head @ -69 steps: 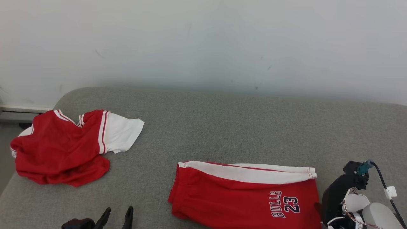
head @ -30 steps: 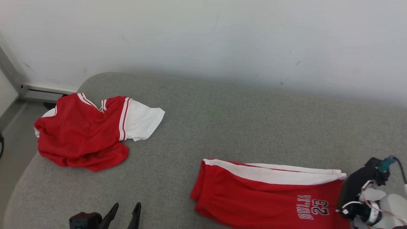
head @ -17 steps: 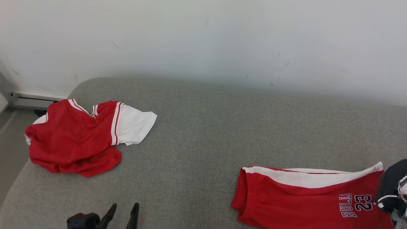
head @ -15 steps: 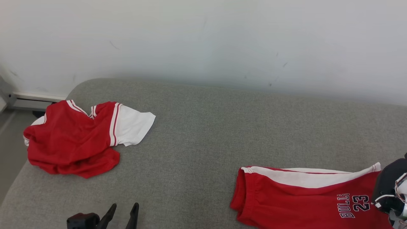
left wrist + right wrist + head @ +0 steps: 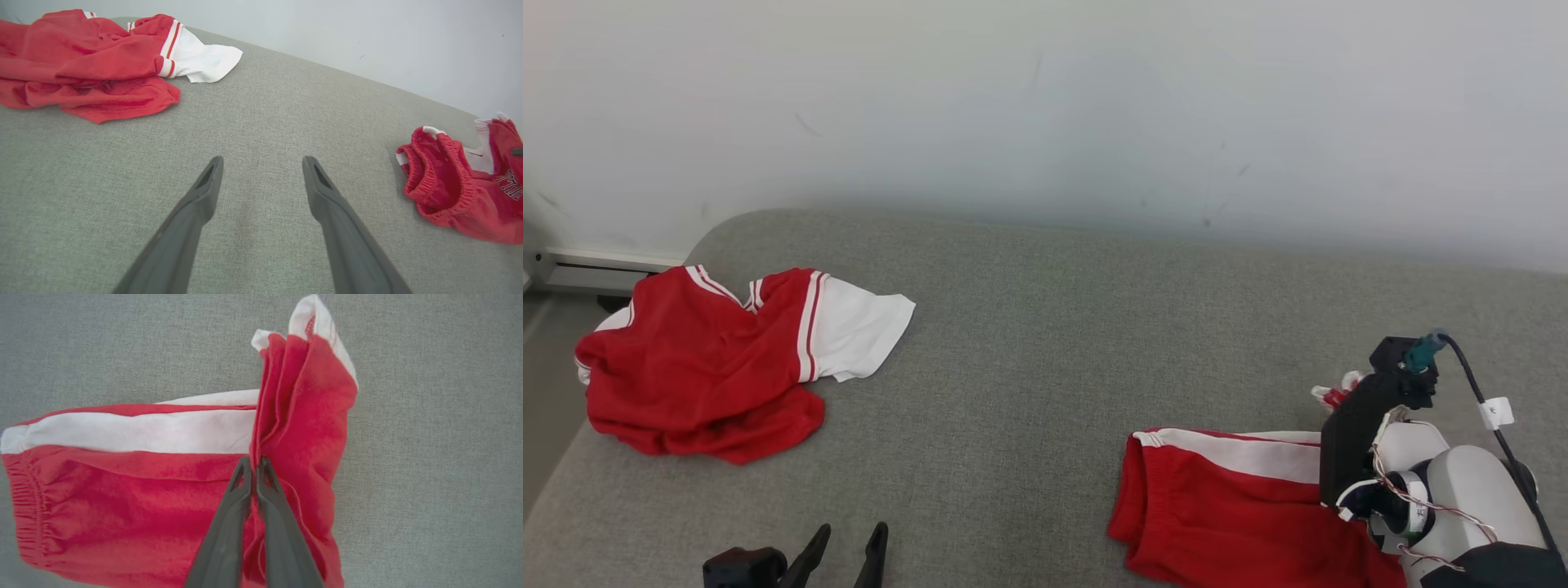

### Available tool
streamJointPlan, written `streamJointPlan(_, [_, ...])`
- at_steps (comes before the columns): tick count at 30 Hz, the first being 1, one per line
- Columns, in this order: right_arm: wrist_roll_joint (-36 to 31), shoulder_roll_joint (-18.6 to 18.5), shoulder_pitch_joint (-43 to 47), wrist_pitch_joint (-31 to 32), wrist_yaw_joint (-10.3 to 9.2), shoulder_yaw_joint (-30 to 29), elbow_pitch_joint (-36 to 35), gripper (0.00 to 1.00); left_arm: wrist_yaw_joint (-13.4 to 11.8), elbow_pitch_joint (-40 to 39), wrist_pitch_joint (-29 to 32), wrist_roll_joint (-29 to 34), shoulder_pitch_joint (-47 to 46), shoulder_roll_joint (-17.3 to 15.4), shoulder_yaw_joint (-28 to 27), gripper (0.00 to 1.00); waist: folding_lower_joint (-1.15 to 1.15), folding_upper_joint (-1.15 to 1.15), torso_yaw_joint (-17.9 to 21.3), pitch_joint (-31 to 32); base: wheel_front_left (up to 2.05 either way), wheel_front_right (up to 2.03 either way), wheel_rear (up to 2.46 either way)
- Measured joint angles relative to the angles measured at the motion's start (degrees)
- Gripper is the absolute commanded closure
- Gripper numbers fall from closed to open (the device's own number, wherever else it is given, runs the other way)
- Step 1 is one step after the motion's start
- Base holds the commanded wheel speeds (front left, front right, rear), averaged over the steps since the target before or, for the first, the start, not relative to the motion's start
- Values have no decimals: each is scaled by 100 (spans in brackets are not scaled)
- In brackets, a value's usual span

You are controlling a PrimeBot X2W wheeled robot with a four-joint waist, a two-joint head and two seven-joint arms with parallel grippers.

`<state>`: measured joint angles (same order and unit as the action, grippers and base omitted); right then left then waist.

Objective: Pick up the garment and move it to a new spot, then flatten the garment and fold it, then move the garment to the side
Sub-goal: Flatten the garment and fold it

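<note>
Pinching a bunched fold of the red shorts, the right claw is keeping both fingers pressed together on the fabric. That leg end is standing up off the rest as a crumpled ridge with a bit of white hem on top. The rest of the shorts is lying flat at the near right of the grey padded surface, with the elastic waistband pointing toward the robot's left and the white side stripe running along the far edge. From the head camera, the pale right wrist and its cables are covering the leg end, so the print there is showing in the left wrist view instead.

The left claw is hovering low over bare grey fabric with its fingers spread wide, holding nothing, well apart from the shorts. Way over at the far left corner, a rumpled red and white jersey is lying in a heap. Behind it all a scuffed pale wall is running along the back.
</note>
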<state>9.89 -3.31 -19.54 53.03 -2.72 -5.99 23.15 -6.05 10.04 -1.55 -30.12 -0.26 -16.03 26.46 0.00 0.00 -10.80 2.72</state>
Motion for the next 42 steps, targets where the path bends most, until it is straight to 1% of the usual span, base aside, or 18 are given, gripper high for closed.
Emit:
streamJointPlan(3, [2, -4, 5, 45, 21, 122, -33, 100, 10, 18, 1, -4, -8, 4, 29, 0, 0, 0, -23, 26, 0, 0, 0])
streamJointPlan(10, [76, 62, 14, 101, 120, 665, -108, 100, 52, 32, 3, -8, -8, 4, 37, 0, 0, 0, -117, 78, 0, 0, 0])
streamJointPlan(15, [231, 57, 3, 153, 122, 1071, -114, 100, 52, 38, 10, -8, -8, 10, 40, 0, 0, 0, -181, 104, 0, 0, 0])
streamJointPlan(16, [300, 44, -2, 153, 110, 1215, -124, 100, 52, 41, 10, -7, -8, 10, 41, 0, 0, 0, -188, 105, 0, 0, 0])
streamJointPlan(19, [686, 26, -10, 149, -35, 1755, -170, 100, 52, 49, 11, -7, -10, 29, 55, 0, 0, 0, -215, 110, 0, 0, 0])
streamJointPlan(20, [686, 26, -10, 149, -35, 1755, -170, 100, 52, 49, 11, -7, -10, 29, 55, 0, 0, 0, -215, 110, 0, 0, 0])
streamJointPlan(23, [987, 31, -25, 143, -137, 2186, -279, 100, 52, 67, 11, -7, -10, 52, 68, 0, 0, 0, -243, 119, 0, 0, 0])
streamJointPlan(28, [1294, 25, -139, 83, -265, 2652, -344, 100, 52, 80, 14, -7, -12, 63, 85, 0, 0, 0, -278, 133, 0, 0, 0])
streamJointPlan(31, [1421, 24, -140, 34, -333, 2829, -353, 100, 52, 83, 20, -7, -12, 63, 91, 0, 0, 0, -292, 137, 0, 0, 0])
streamJointPlan(35, [1569, 18, -144, -19, -366, 3031, -425, 100, 52, 85, 20, -7, -11, 58, 91, 0, 0, 0, -300, 135, 0, 0, 0])
streamJointPlan(42, [1695, 14, -219, -125, -434, 3175, -470, 100, 52, 85, 19, -8, -9, 51, 79, 0, 0, 0, -292, 120, 0, 0, 0])
